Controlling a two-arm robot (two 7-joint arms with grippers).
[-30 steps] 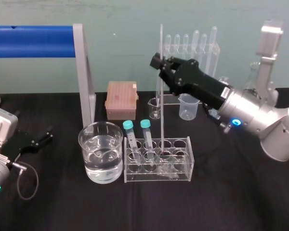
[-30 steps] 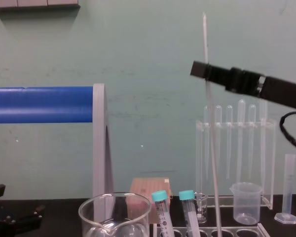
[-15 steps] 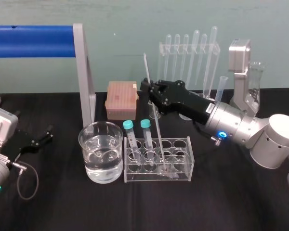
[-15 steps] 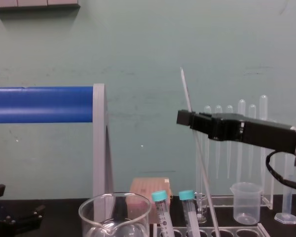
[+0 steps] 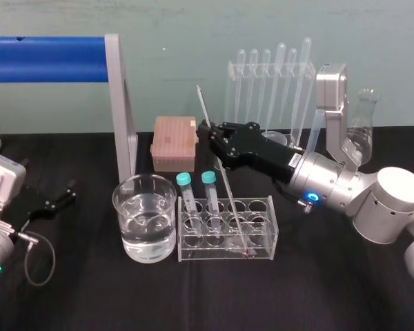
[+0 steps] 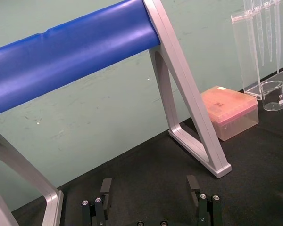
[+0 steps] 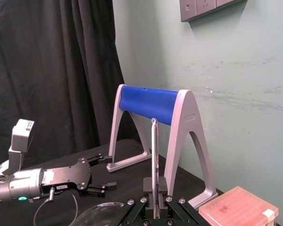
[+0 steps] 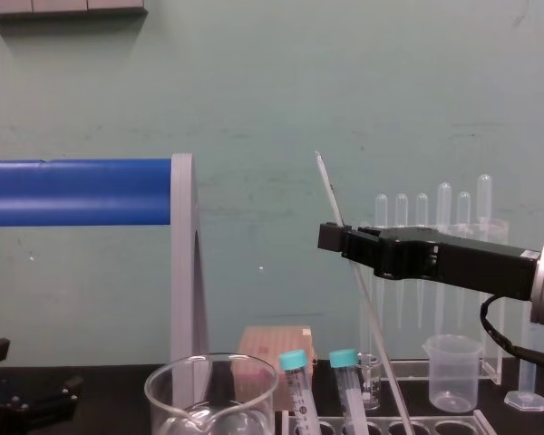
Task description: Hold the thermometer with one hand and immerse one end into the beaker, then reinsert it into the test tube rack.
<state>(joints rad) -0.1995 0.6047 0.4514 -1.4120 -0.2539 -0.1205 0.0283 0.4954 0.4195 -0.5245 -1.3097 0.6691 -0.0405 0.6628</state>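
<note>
The thermometer (image 5: 230,198) is a long clear rod leaning top-left, its lower end down in a middle hole of the test tube rack (image 5: 263,238). My right gripper (image 5: 214,140) is shut on the rod well above the rack. In the chest view the thermometer (image 8: 326,186) sticks up past the right gripper (image 8: 332,237). In the right wrist view the thermometer (image 7: 153,155) stands pinched between the fingertips of the right gripper (image 7: 154,194). The beaker (image 5: 144,219), part full of water, stands just left of the rack. My left gripper (image 6: 149,188) is parked open at the far left.
A blue-barred metal frame (image 5: 117,103) stands behind the beaker. Two teal-capped tubes (image 5: 186,194) occupy the rack's left holes. Behind are a pink tip box (image 5: 173,142), a pipette stand (image 5: 270,69) and a glass flask (image 5: 363,121).
My right gripper has come down and to the left with the thermometer. The rod has tilted, top leaning left, and its lower end sits deeper in the rack.
</note>
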